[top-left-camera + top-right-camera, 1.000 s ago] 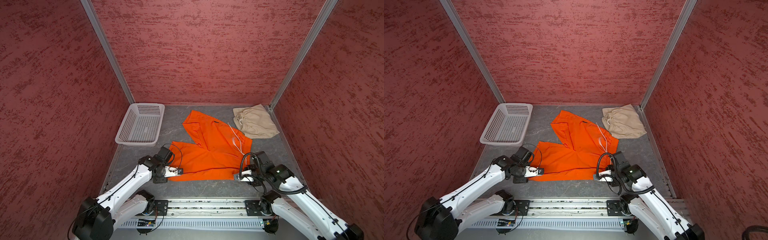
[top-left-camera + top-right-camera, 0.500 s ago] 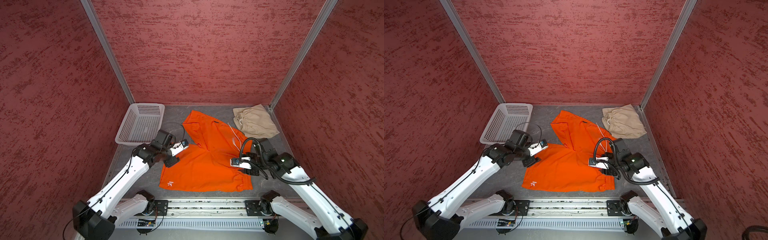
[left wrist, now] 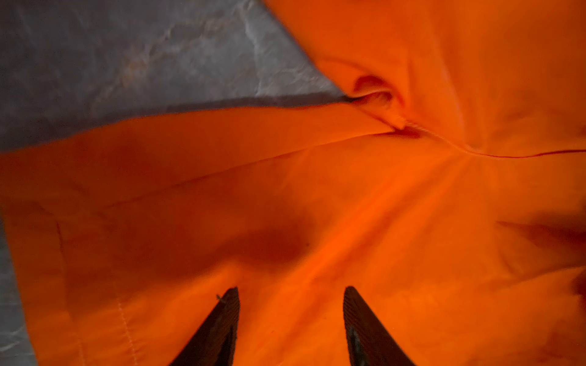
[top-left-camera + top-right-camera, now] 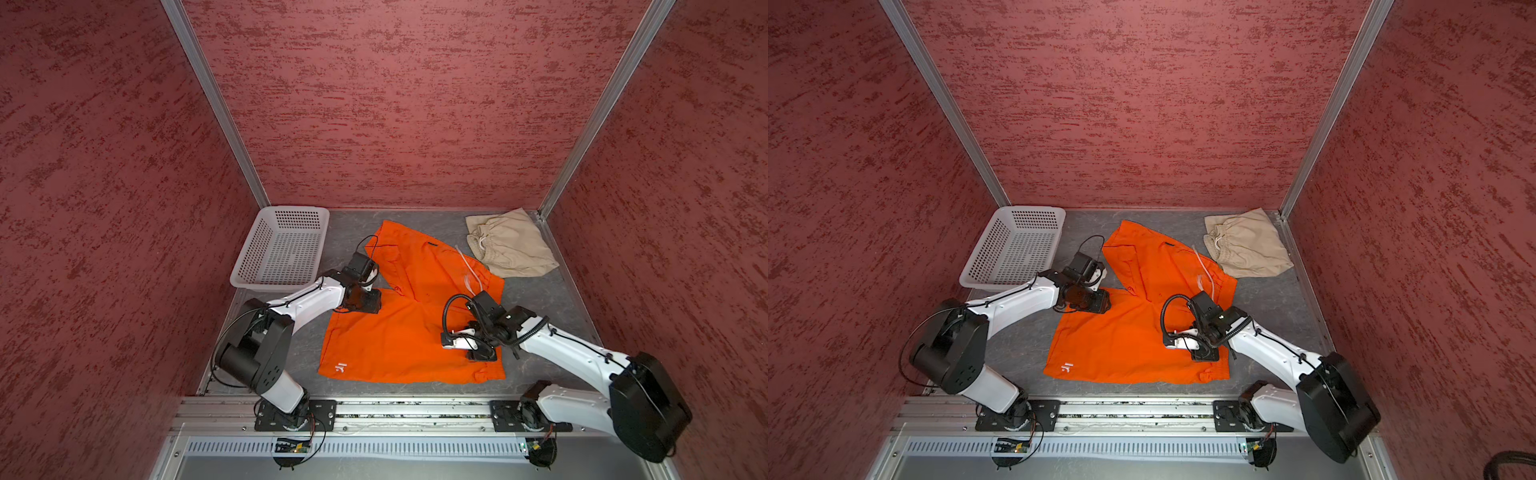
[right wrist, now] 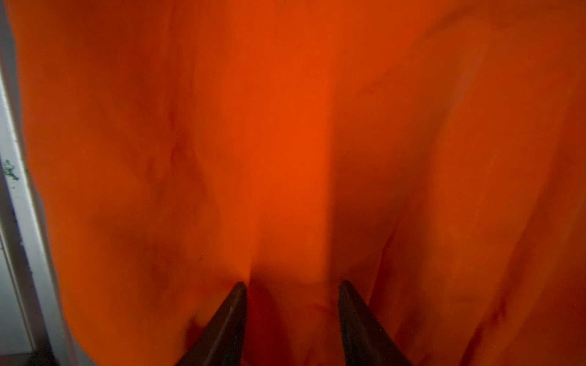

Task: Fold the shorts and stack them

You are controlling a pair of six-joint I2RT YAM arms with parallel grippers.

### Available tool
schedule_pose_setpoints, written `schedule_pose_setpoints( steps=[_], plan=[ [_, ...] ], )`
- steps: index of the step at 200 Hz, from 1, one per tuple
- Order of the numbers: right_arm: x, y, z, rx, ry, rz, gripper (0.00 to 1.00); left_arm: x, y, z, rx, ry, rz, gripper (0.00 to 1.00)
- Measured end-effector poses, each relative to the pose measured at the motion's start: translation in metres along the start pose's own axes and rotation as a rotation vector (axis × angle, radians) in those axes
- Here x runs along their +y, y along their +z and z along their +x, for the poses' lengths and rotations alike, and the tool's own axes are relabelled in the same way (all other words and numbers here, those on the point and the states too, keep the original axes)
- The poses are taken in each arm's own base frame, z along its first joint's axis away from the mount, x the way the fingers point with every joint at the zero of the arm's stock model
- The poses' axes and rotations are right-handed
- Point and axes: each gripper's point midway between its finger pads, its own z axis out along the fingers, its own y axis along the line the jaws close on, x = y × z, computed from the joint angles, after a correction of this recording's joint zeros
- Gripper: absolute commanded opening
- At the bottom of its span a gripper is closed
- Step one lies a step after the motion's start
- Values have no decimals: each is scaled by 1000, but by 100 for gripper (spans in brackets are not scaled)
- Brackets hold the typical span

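The left gripper is standing farther from the near rail than a second ago, and the orange shorts (image 4: 399,332) are lying spread wider, white mark (image 4: 340,367) showing. The left gripper (image 4: 368,301) is hanging over the near leg's far edge, fingers (image 3: 226,317) apart above flat cloth. The right gripper (image 4: 482,353) is pressing down by the waist side, fingers (image 5: 233,317) apart with a cloth ridge rising between them; whether it is pinched cannot be told. Bare grey table (image 4: 540,320) is lying open outside the left jaws. Only the top views are showing the beige shorts (image 4: 511,249) beyond the right jaws and the white basket (image 4: 249,278) beyond the left. The left wrist view is showing the crotch seam (image 3: 412,130).
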Motion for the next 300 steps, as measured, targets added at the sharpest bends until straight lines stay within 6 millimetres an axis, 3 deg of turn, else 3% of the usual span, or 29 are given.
schedule_pose_setpoints(
  steps=[19,36,74,88,103,134,163,199,225,274,300],
  plan=[
    [1,4,7,41,0,-9,51,15,16,11,35,-94,-17,54],
    [2,7,17,91,4,-6,53,19,17,3,2,-158,5,54],
    [-3,0,49,216,36,49,54,24,10,3,-24,-233,29,56],
    [-9,-9,49,223,62,68,54,25,0,3,-40,-254,39,56],
    [-27,-25,33,175,90,109,54,27,-22,-10,-111,-284,62,56],
    [-79,-70,-32,-78,164,245,56,41,-71,-47,-280,-355,104,55],
    [-122,-90,-79,-281,370,287,60,51,-83,-61,-321,-388,107,54],
    [-174,-66,-120,-431,700,206,60,45,-71,-76,-296,-394,137,54],
    [-191,-42,-127,-476,902,167,61,30,-66,-112,-311,-362,152,54],
    [-232,-22,-150,-633,1135,131,60,7,-44,-162,-330,-312,178,53],
    [-245,-5,-149,-649,1229,127,57,-2,-29,-193,-338,-260,141,54]
  ],
)
